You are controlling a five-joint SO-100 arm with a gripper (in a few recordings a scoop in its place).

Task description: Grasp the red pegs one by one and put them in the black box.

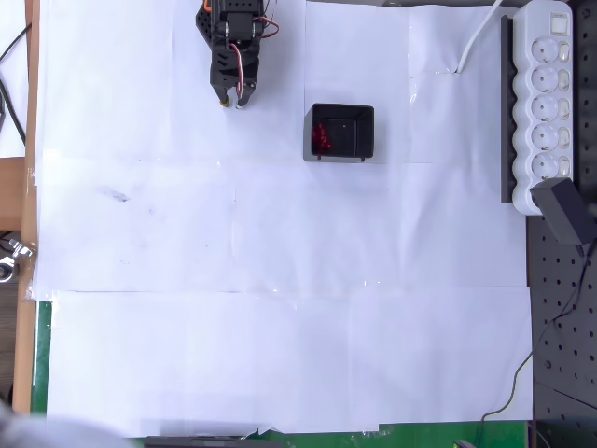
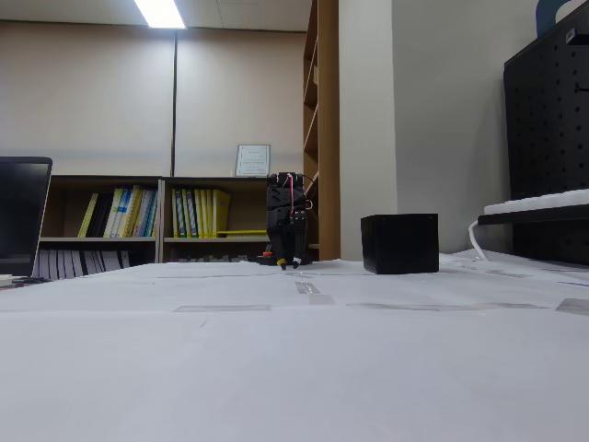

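The desk [image 1: 280, 308] is covered with taped white paper sheets, and most of that surface lies bare: the whole lower half and the left side of the overhead view offer wide open room. A wooden edge runs down the left side, a green strip shows along the bottom edge, and a white power strip [image 1: 546, 103] sits against the right edge beside a black pegboard panel [image 1: 564, 327].

The black box [image 1: 342, 132] stands in the upper middle of the overhead view, well apart from every edge, its open top facing up. The red pegs [image 1: 322, 138] lie clustered inside it against its left wall; their number cannot be told at this size. In the fixed view the box [image 2: 399, 243] shows only its glossy side wall.

The pincer [image 1: 233, 99] hangs near the top edge, to the left of the box and apart from it, tips pointing down close to the paper. Its fingers sit nearly together, with nothing visible between them. In the fixed view the pincer [image 2: 289, 262] stands upright just above the desk.
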